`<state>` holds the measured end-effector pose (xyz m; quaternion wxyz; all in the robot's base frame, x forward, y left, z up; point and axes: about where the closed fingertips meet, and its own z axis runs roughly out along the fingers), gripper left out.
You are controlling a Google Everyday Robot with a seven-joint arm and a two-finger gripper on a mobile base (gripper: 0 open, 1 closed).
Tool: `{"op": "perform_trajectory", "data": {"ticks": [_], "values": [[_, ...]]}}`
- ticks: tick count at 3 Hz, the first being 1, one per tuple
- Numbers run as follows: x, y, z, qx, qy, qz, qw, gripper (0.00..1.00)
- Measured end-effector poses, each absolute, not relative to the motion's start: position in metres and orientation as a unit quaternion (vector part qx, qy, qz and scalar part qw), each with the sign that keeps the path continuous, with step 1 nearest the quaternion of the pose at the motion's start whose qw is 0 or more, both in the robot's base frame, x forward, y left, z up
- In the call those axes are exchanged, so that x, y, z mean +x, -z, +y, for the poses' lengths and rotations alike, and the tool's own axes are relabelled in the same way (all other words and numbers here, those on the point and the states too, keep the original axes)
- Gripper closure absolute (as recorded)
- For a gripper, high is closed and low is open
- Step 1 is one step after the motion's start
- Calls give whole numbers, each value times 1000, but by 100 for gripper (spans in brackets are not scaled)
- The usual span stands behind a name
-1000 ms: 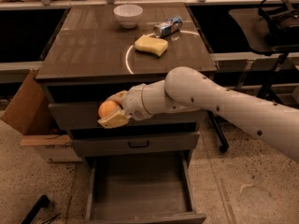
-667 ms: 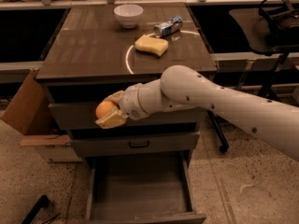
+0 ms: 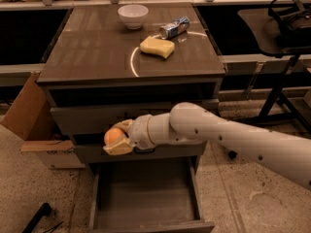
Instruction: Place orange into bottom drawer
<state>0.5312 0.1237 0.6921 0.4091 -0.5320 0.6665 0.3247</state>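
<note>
Fingers clamped top and btm on orange. Gripper points left, in front of middle drawer front, above open bottom drawer. Wrist level; white forearm runs right and down twd frame edge. Orange: round, matte, pale-orange skin, left half exposed, held off the drawer floor. Bowl, sponge on cabinet top, well apart from gripper.

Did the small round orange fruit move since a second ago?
Yes. The small round orange fruit, gripped in the end effector, sits lower against the grey-brown cabinet's drawer fronts, closer to the open bottom drawer.
</note>
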Motion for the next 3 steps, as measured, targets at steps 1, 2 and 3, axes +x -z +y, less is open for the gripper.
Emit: {"op": "perform_trajectory", "data": {"ticks": [1, 2, 3], "values": [[518, -651, 126, -496, -355, 679, 409, 100], [506, -605, 129, -460, -385, 694, 398, 100], [506, -605, 129, -460, -385, 694, 398, 100]]}}
